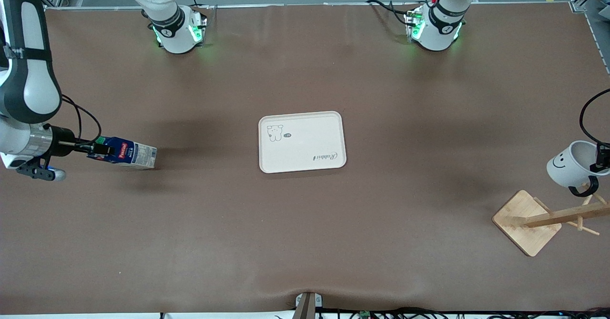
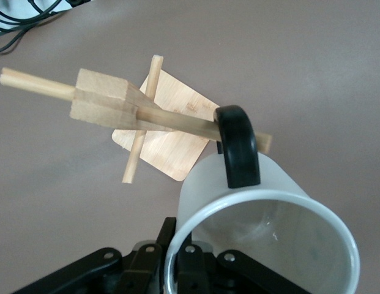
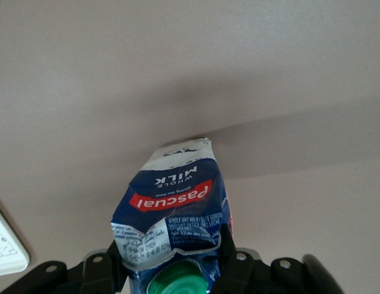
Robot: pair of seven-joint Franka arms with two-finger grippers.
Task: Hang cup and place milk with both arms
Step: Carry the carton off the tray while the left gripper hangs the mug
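Note:
My left gripper (image 1: 599, 160) is shut on the rim of the white cup (image 1: 569, 163) and holds it tilted in the air over the wooden rack (image 1: 548, 219) at the left arm's end of the table. In the left wrist view the cup (image 2: 263, 239) has its black handle (image 2: 238, 146) right at one of the rack's pegs (image 2: 177, 120). My right gripper (image 1: 97, 149) is shut on the top of the dark-blue milk carton (image 1: 127, 152), which is upright at the right arm's end. The right wrist view shows the carton (image 3: 174, 211) and its green cap (image 3: 176, 283).
A white tray (image 1: 302, 141) with a small dog drawing lies in the middle of the brown table. The rack's square wooden base (image 1: 524, 221) stands close to the table's edge at the left arm's end.

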